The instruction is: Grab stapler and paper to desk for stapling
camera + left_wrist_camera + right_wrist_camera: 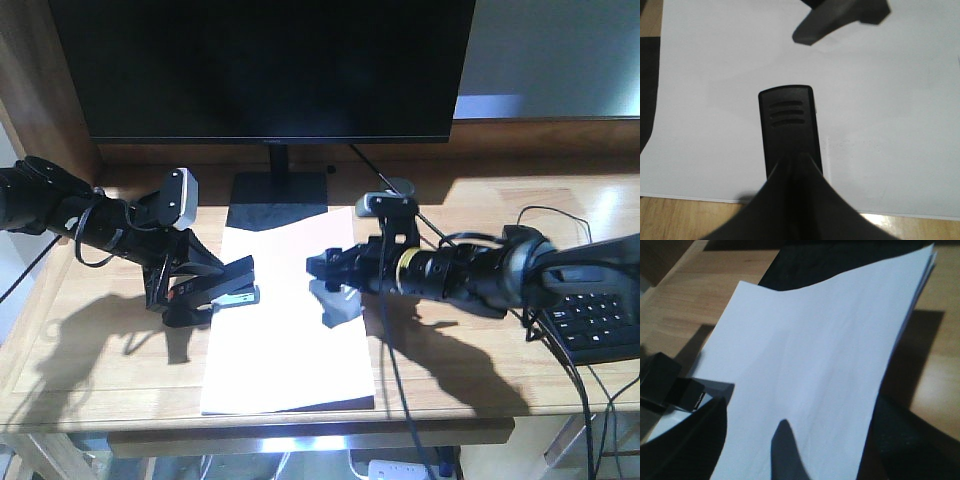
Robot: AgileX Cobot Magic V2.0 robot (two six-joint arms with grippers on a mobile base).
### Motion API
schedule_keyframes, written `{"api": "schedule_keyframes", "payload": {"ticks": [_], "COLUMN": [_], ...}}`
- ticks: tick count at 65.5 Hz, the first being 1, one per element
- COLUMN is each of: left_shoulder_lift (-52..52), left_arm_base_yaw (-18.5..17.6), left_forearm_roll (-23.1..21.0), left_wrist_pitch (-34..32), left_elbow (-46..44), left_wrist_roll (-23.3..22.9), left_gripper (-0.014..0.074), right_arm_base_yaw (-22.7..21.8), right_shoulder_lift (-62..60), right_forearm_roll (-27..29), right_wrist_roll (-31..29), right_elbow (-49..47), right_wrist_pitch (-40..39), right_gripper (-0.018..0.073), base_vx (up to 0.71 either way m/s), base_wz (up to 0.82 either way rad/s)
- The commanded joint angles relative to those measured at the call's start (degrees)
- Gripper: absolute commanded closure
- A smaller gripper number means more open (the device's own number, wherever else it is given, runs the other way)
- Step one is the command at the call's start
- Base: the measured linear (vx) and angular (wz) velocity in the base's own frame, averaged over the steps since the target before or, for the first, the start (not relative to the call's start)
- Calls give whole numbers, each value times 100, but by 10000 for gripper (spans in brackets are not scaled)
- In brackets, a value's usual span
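The left end effector [228, 278] clamps the stapler [789, 127] at the left edge of the paper [290, 350] on the surface [110, 360], while the right end effector [328, 285] hangs wide above it, so I'd worry a press just skids the loose paper aside.

Black stapler [232, 288] and white paper [290, 350] on light-wood desk [100, 370]
Stapler's front end overlaps the paper's left edge; the paper lies mid-desk
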Motion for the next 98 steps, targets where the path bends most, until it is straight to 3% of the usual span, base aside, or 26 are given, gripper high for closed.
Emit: {"api": "schedule_keyframes", "payload": {"ticks": [1, 15, 50, 98], "left_shoulder_lift": [-326, -326, -326, -326], "left_arm_base_yaw": [-14, -14, -14, -14], "left_forearm_roll": [-278, -278, -278, -278], "left_wrist_pitch": [165, 165, 165, 165], "left_elbow": [-149, -149, -149, -149], "left_wrist_roll": [-55, -55, -55, -55], "left_gripper": [603, 603, 603, 603], "right_arm_base_yaw": [-15, -15, 3, 3], "right_shoulder_lift": [-674, -1504, -4020, -9074], "right_forearm_roll": [127, 141, 143, 120], "right_wrist_roll": [-472, -1015, -1092, -1223], "right_elbow": [-134, -134, -91, 3364], "right_wrist_pitch": [210, 1124, 3421, 3204], "right_gripper": [-12, -12, -11, -11], "base_vx": [0, 0, 0, 0], "base_wz": [0, 0, 0, 0]}}
